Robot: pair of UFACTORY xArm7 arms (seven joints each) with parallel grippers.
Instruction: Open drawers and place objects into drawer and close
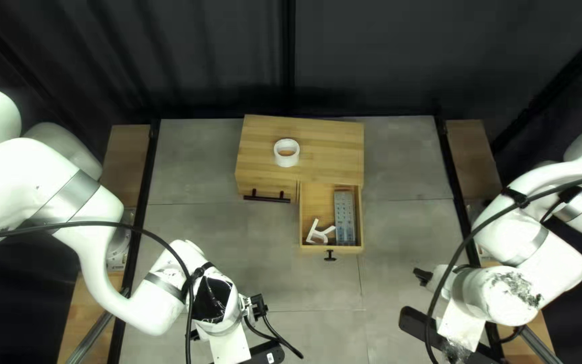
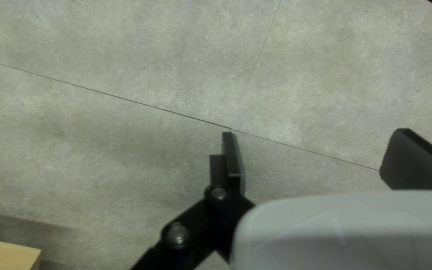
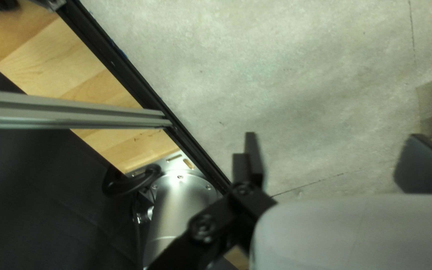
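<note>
From my seat I read the left gripper (image 1: 267,330) and the right gripper (image 1: 416,300) both with jaws parted, the table (image 1: 197,168) showing between each pair of fingers. Farther toward the table's far edge than either set of jaws, and between the two sets from side to side, I have the drawer (image 1: 310,249) pulled out of the cabinet (image 1: 331,138), holding a white piece (image 1: 314,236) beside a grey block (image 1: 345,219). The tape roll (image 1: 286,161) sits on the cabinet top, beyond the open drawer from both sets of jaws.
</note>
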